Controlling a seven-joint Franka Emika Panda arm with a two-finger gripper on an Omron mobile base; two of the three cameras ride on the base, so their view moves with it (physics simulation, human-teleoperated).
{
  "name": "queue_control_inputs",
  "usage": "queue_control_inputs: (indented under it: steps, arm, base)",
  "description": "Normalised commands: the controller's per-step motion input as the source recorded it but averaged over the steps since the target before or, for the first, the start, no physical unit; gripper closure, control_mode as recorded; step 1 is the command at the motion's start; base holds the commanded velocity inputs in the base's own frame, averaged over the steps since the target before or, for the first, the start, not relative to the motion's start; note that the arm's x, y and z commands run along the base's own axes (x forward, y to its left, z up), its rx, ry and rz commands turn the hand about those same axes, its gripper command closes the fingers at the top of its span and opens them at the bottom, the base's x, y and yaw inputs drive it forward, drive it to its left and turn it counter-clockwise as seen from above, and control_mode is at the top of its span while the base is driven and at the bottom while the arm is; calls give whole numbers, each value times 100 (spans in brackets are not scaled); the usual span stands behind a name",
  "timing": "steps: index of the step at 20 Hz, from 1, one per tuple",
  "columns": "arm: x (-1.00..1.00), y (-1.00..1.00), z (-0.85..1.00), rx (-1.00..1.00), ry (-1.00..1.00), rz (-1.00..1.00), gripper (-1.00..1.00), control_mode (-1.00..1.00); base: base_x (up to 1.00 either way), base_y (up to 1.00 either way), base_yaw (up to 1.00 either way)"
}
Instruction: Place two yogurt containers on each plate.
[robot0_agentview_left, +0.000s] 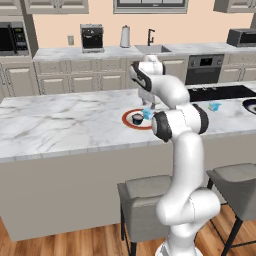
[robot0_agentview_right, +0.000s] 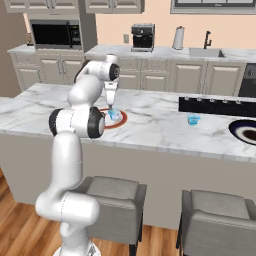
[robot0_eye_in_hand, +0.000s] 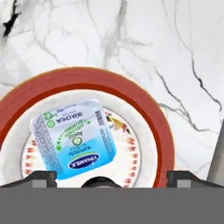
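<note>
- The white arm's two-finger gripper (robot0_eye_in_hand: 111, 177) hung over the round red-orange-rimmed plate with a white centre (robot0_agentview_left: 127, 121) on the grey-veined white marble island counter (robot0_agentview_left: 60, 125). Its jaws stood wide apart and held nothing.
- In the hand view a light blue squat yogurt cup with a printed foil lid (robot0_eye_in_hand: 73, 139) lay flat on the white centre of that plate, ahead of the two dark fingertips (robot0_eye_in_hand: 41, 178) and off to the left, its near corner reaching the left one in the picture.
- In the left base view a dark navy yogurt cup with a pale top (robot0_agentview_left: 137, 119) sat just beside the light blue one on the same plate. By my judgement this plate carried its two cups.
- A second light blue yogurt cup (robot0_agentview_right: 193, 120) stood on bare counter, near the black rectangular cooktop (robot0_agentview_right: 215, 106) and well apart from both plates.
- The dark navy round plate with a thin pale rim (robot0_agentview_right: 245, 131) lay at the far right of the counter; whether anything lay on it could not be told, as the frame edge cut it off.
- Recommended conduct: lift straight up with the jaws kept wide so neither fingertip drags the lid, then approach the loose cup from above, centred before closing.
</note>
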Motion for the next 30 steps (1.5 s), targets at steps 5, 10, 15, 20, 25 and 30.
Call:
queue_control_inputs:
  steps: [5, 10, 15, 20, 25, 30]
  arm:
    - [-78, -17, -1, 9, -30, 31, -100, -100]
    - [-92, -17, -13, 17, -47, 39, -100, -100]
    - [-81, 1, -36, 8, -75, 33, -100, -100]
    - [-43, 0, 27, -7, -7, 34, -100, -100]
    - [-21, 0, 6, -10, 4, 9, -100, -100]
    - [0, 0, 0, 0, 0, 0, -100, -100]
  base:
    - [0, 0, 0]
    - [0, 0, 0]
    - [0, 0, 0]
    - [0, 0, 0]
    - [0, 0, 0]
    - [0, 0, 0]
